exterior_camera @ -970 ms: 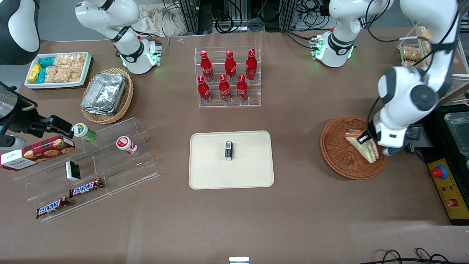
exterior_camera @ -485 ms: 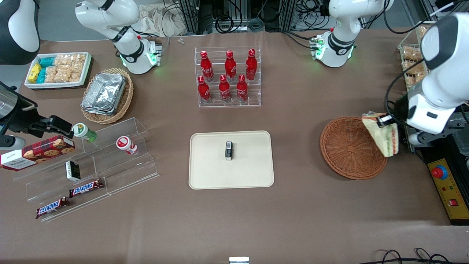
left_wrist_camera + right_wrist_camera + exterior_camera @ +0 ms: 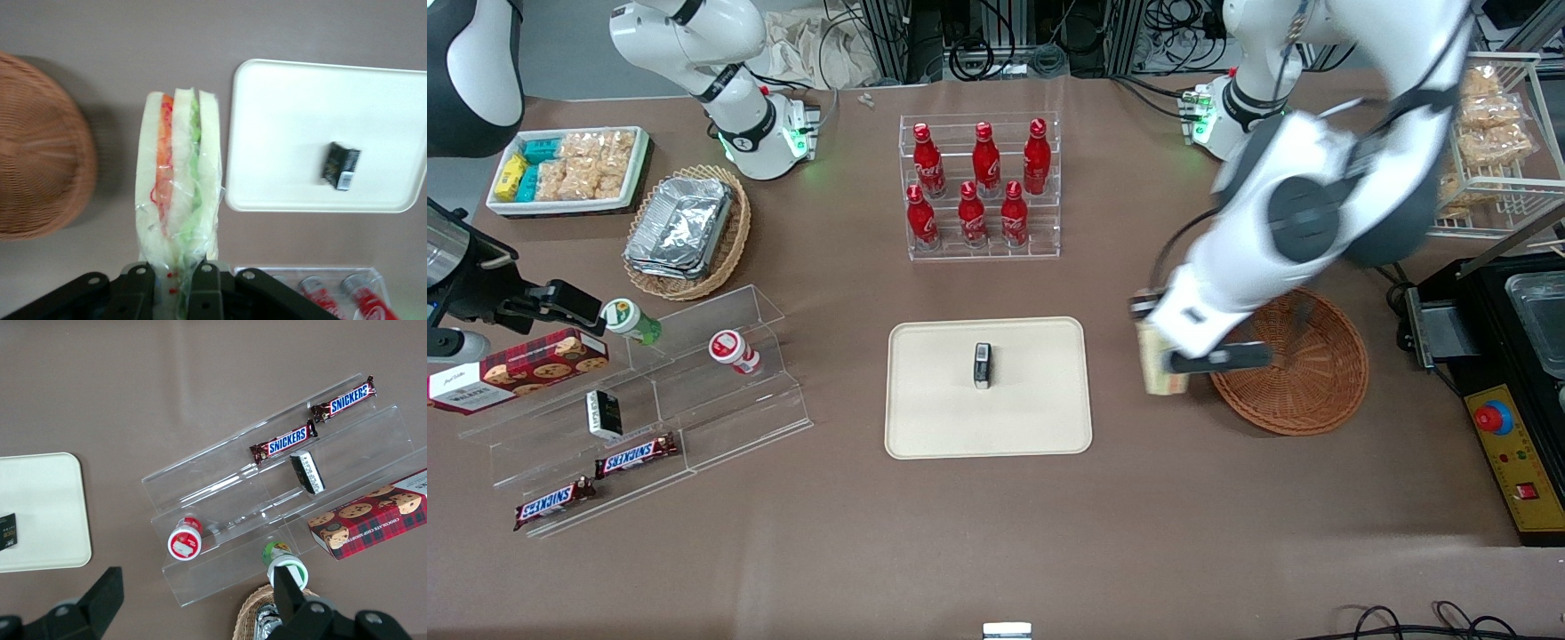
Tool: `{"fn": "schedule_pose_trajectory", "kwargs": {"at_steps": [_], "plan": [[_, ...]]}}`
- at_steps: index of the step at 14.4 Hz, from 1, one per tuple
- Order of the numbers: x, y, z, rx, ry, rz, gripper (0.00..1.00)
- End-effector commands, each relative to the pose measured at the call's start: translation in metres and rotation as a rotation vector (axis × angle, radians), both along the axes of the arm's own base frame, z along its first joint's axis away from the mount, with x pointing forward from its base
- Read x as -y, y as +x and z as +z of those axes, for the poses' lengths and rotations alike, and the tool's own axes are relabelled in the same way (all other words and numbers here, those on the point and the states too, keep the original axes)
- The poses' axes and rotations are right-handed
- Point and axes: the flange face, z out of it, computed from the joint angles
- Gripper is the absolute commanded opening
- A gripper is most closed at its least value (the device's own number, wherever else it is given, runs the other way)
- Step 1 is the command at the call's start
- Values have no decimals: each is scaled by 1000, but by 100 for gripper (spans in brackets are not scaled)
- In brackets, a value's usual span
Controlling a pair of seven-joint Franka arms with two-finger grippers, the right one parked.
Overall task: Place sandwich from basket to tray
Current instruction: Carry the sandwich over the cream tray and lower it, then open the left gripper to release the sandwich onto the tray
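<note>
My left gripper [image 3: 1158,351] is shut on the sandwich [image 3: 1160,366], a plastic-wrapped wedge of pale bread with orange, red and green filling [image 3: 177,200]. It holds the sandwich in the air over the bare table, between the reddish-brown wicker basket [image 3: 1303,378] and the beige tray [image 3: 1032,391]. In the left wrist view the gripper [image 3: 175,288] pinches the wedge's narrow end, with the basket [image 3: 37,147] and the tray [image 3: 293,127] on either side. The basket holds nothing.
A small black packet [image 3: 983,364] lies mid-tray. A clear rack of red bottles [image 3: 980,187] stands farther from the front camera than the tray. A clear stepped shelf [image 3: 649,400] with snacks lies toward the parked arm's end. A black control box [image 3: 1507,444] flanks the basket.
The gripper lifted the sandwich out of the basket, then swung it across the basket toward the tray. The basket is now empty.
</note>
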Motion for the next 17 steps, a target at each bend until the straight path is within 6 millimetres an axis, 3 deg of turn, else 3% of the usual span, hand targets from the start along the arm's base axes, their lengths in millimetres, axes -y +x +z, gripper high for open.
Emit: {"fn": "schedule_pose_trajectory", "kwargs": {"at_steps": [1, 4, 6, 9, 12, 15, 17], "plan": [[58, 2, -49, 57, 48, 8, 0], [92, -3, -111, 75, 47, -23, 0], [110, -9, -139, 78, 28, -46, 0], [114, -8, -176, 65, 11, -39, 0], [115, -17, -200, 67, 2, -11, 0], [112, -18, -205, 60, 9, -9, 1], [109, -16, -208, 59, 15, -5, 16]]}}
